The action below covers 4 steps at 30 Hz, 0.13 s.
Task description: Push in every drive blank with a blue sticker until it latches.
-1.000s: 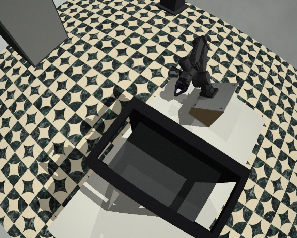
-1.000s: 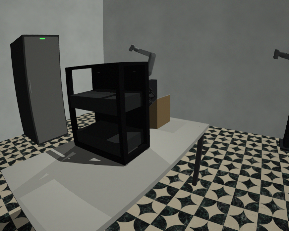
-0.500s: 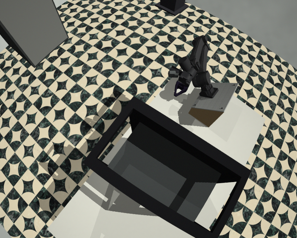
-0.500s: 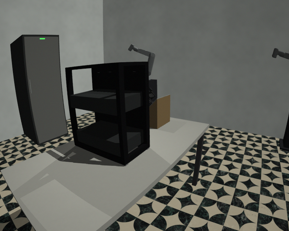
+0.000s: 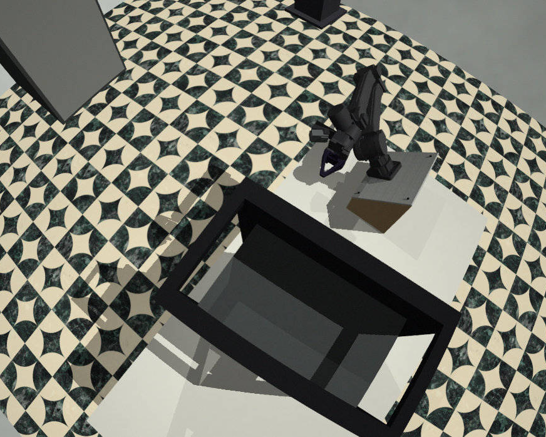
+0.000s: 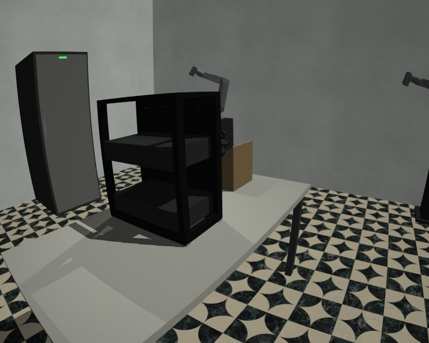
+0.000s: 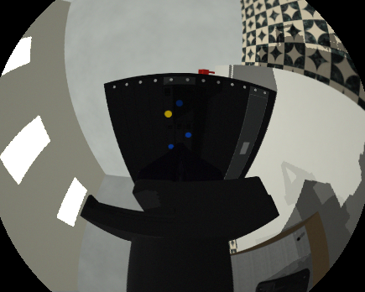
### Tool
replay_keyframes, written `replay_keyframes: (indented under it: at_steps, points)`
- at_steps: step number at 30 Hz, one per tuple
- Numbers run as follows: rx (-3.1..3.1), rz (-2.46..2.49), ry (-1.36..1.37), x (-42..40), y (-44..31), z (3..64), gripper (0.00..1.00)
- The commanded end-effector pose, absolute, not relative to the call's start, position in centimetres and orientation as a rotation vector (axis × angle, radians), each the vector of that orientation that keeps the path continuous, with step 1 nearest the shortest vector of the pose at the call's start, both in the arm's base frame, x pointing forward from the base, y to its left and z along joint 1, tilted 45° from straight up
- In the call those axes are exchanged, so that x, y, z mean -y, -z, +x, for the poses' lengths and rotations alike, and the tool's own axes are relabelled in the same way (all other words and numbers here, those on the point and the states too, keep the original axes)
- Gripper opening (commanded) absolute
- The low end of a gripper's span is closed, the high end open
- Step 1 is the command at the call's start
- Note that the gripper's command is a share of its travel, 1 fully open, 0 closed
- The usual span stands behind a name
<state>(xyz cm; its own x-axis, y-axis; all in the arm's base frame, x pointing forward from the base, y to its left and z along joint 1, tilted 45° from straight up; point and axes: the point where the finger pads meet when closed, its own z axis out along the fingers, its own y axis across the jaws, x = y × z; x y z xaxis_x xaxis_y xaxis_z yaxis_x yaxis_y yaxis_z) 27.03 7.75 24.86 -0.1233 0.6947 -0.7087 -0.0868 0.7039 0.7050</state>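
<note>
My gripper [image 5: 329, 169] is pressed together with nothing in it, hanging above the table [image 5: 456, 225] near the arm's mounting block [image 5: 407, 181], short of the rack [image 5: 282, 200] and not touching it. The wrist view faces the rack's front: three blue stickers [image 7: 179, 102] [image 7: 188, 135] [image 7: 171, 146] and one yellow sticker [image 7: 168, 114] show on the dark face; the drive blanks themselves are too dark to make out. My read: I've drawn back from the rack and am holding still, clear of it. To push a blue one well I'd line the closed tip squarely on one blue mark, come in straight and level, push slowly along the slot, and stay low-force so the loose rack doesn't slide or tip. Avoid the yellow one just beside.
</note>
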Motion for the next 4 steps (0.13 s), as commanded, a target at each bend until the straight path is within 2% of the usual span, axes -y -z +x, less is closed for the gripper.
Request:
replay_keyframes:
  at_steps: [1, 4]
  points:
    - [-1.568, 0.519, -0.724, -7.82, -24.48, 27.04, 0.00]
    - [-1.568, 0.519, -0.724, -7.82, -24.48, 27.04, 0.00]
